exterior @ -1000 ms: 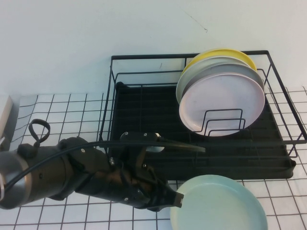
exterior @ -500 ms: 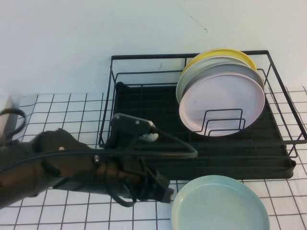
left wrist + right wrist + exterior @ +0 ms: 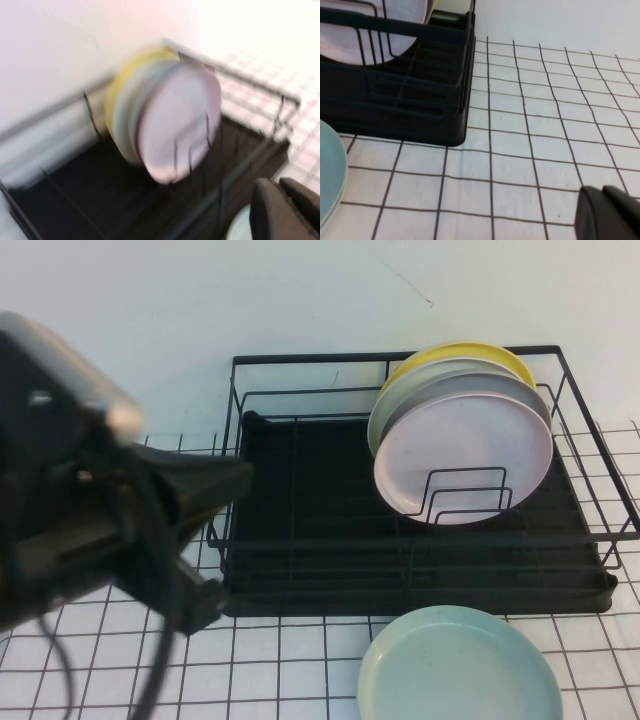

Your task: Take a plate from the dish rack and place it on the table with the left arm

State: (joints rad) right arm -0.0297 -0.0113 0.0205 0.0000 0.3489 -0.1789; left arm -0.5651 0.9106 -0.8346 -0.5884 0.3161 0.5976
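A: Where do we have the plate?

B: It lies flat on the table at the near edge, just in front of the dish rack and close to the rack's near right corner. Nothing touches it, so we judge the placing done.

A: And if we had to lift it again?

B: We would treat it as stiff and light, with a matte, faintly speckled face that should not slip much, though it could chip if dropped. The raised rim is the only real purchase; we would pinch there, one finger above and one under the lip, since the flat middle gives nothing to grip.

A: The rack?

B: A pale pink plate stands upright between the wire dividers toward the rack's far right corner, with a grey plate and a yellow plate stacked behind it.

A: Our grippers?

B: The left gripper is pinched closed and empty, raised high over the table's left side beside the rack. The right gripper sits low over bare table off the rack's right end; its fingers look pressed together, empty.
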